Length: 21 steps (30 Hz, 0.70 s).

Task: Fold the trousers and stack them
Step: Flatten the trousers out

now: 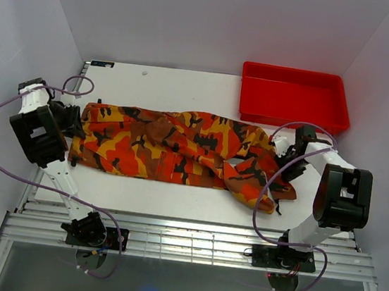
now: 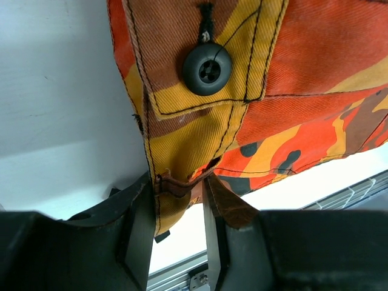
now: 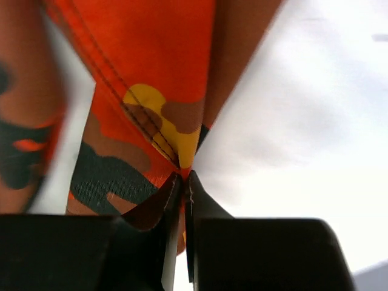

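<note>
The camouflage trousers (image 1: pixel 172 150) lie stretched left to right across the white table (image 1: pixel 173 86), waist at the left and leg ends bunched at the right. My left gripper (image 1: pixel 77 120) is at the waist end. In the left wrist view the left gripper (image 2: pixel 179 182) is part open around the waistband corner of the trousers (image 2: pixel 303 73), just below a dark button (image 2: pixel 207 68). My right gripper (image 1: pixel 279 152) is at the leg end. In the right wrist view the right gripper (image 3: pixel 185 176) pinches a seam edge of the trousers (image 3: pixel 151 60), jaws almost touching.
A red plastic tray (image 1: pixel 293 121) stands at the back right, just behind the right gripper. White walls close in the table at left, back and right. Metal rails (image 1: pixel 183 240) run along the near edge by the arm bases.
</note>
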### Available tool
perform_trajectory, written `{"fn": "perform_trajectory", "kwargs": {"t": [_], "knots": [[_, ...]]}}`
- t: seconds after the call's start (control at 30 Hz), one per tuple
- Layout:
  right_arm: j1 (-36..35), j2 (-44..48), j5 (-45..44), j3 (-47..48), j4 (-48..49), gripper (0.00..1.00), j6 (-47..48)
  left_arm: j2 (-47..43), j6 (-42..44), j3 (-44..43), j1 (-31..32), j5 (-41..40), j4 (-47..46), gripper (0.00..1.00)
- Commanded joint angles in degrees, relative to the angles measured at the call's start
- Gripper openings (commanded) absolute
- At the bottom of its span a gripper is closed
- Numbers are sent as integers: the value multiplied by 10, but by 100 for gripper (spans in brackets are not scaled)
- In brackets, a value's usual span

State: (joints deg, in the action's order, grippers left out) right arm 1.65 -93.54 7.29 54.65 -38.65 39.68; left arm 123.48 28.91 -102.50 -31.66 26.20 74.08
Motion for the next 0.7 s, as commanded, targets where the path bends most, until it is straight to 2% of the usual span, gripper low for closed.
{"fn": "perform_trajectory", "kwargs": {"t": [0.0, 0.2, 0.23, 0.3, 0.33, 0.4, 0.43, 0.47, 0.57, 0.67], "knots": [[23, 15, -111, 45, 106, 8, 33, -31, 4, 12, 1, 25, -2, 43], [48, -21, -160, 254, 173, 8, 39, -30, -2, 23, 1, 34, -3, 38], [48, -26, -152, 273, 177, 15, 45, -29, -3, 22, 2, 39, -2, 38], [44, -46, -141, 339, 118, 32, 45, -24, -10, 20, 2, 43, 0, 41], [45, -52, -123, 362, 81, 45, 39, -24, -10, 19, 2, 46, 1, 42], [45, -60, -49, 395, -30, 49, 16, -24, -10, 20, 2, 48, 0, 45], [44, -58, -22, 393, -65, 58, 8, -23, -11, 20, 2, 49, 0, 46], [42, -52, 20, 387, -94, 60, 1, -23, -12, 21, 2, 54, 0, 47], [40, -34, 103, 333, -164, 63, -41, -24, -13, 24, 3, 58, 0, 48], [34, -16, 171, 245, -177, 65, -75, -23, -11, 24, 3, 57, 0, 48]]}}
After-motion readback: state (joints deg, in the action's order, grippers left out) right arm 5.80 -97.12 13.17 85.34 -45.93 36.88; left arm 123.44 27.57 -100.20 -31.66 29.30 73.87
